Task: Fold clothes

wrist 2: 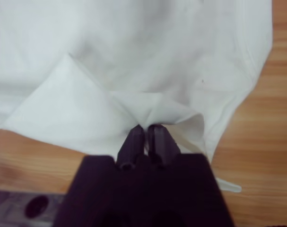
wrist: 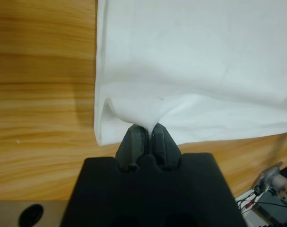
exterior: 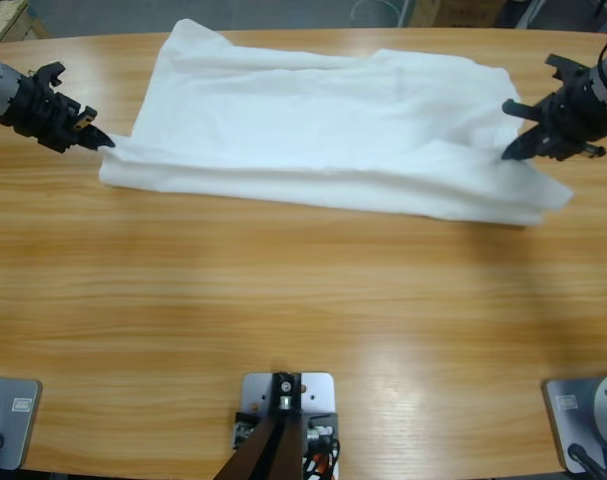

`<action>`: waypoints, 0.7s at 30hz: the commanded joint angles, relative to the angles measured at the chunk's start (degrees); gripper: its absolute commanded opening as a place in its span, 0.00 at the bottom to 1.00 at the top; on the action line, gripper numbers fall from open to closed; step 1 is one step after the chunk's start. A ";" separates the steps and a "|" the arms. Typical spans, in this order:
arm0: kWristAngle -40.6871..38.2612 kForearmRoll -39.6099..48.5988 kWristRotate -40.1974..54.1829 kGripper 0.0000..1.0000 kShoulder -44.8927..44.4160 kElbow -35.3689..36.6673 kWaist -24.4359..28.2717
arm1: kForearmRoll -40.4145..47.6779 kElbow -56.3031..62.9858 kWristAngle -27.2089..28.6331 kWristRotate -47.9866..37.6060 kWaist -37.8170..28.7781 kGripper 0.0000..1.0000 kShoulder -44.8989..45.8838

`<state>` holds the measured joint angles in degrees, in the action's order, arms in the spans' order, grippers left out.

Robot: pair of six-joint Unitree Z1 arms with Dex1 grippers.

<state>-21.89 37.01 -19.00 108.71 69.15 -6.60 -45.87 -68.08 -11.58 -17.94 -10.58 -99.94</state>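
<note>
- Pinching the T-shirt point(exterior: 323, 130) at both ends: my left gripper point(exterior: 101, 141) and right gripper point(exterior: 511, 128) each clamped on fabric.
- Shirt lies across the far half of the table point(exterior: 283, 300), part folded.
- Next, I judge: lay the fold down here and open the left gripper to let go.

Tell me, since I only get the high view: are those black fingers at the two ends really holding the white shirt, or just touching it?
Observer: The left wrist view shows the left gripper shut on a small pinch of the T-shirt, near its corner.
Visitor: And the other end?
Observer: The right wrist view shows the right gripper shut on a gathered tuck of cloth.
Visitor: Anything else there?
Observer: A triangular flap of the shirt lies folded over beside that tuck.
</note>
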 commanded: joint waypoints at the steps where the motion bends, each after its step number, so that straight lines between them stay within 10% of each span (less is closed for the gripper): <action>1: -0.31 0.89 0.81 0.00 6.25 2.49 0.53 | 0.16 -2.87 0.68 1.28 1.09 0.00 -5.88; 2: -0.35 1.06 0.81 0.02 6.65 2.86 0.60 | 0.16 -2.94 0.68 1.33 1.09 0.00 -6.21; 4: -0.35 1.96 0.81 0.43 7.21 3.64 0.88 | 0.25 -2.94 0.61 1.33 1.09 0.00 -6.67; 5: -0.35 2.29 0.84 0.49 7.48 4.06 1.08 | 0.25 -2.94 0.68 1.33 1.09 0.00 -6.85; 21: -0.86 6.97 2.53 0.51 8.83 6.54 3.35 | 0.07 -3.90 0.68 1.86 1.88 0.00 -7.69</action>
<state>-21.91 42.51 -17.55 115.52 77.16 -3.70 -45.86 -72.05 -11.39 -16.75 -10.13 -105.24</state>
